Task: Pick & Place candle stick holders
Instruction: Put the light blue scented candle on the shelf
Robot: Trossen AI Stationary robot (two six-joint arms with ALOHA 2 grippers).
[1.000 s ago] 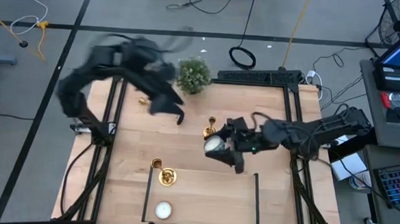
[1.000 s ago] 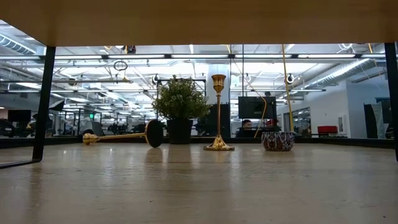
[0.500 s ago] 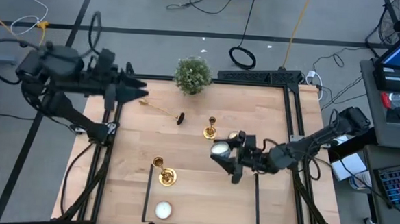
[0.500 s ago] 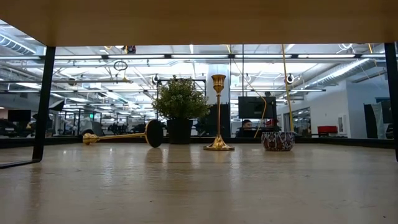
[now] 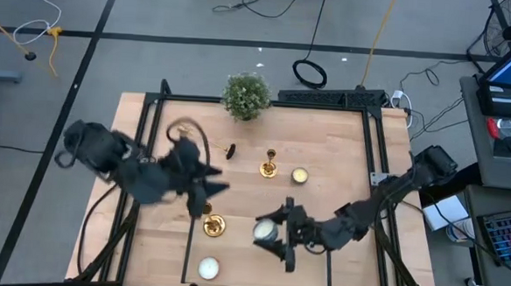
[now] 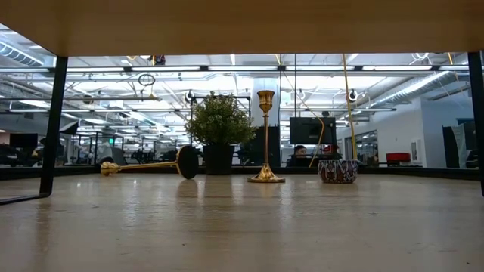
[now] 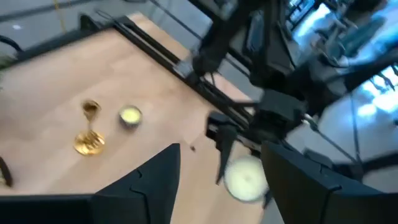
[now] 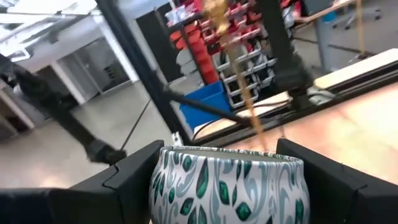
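Right gripper (image 5: 268, 234): closed on a leaf-patterned candle pot (image 8: 229, 185), held between both fingers above the counter (image 5: 342, 165). Left gripper (image 5: 207, 193): fingers parted, nothing between them, hovering just beside an upright gold candlestick (image 5: 212, 222). Second upright candlestick (image 5: 269, 164) stands beyond the right gripper, with a pale-green tealight (image 5: 299, 175) next to it; third candlestick (image 6: 144, 165) lies on its side near the potted plant (image 5: 247, 95). White tealight (image 5: 209, 267) sits near the front edge. Low view alone shows the fallen candlestick's full length. Right wrist view alone shows the pot's green pattern. No legible writing.
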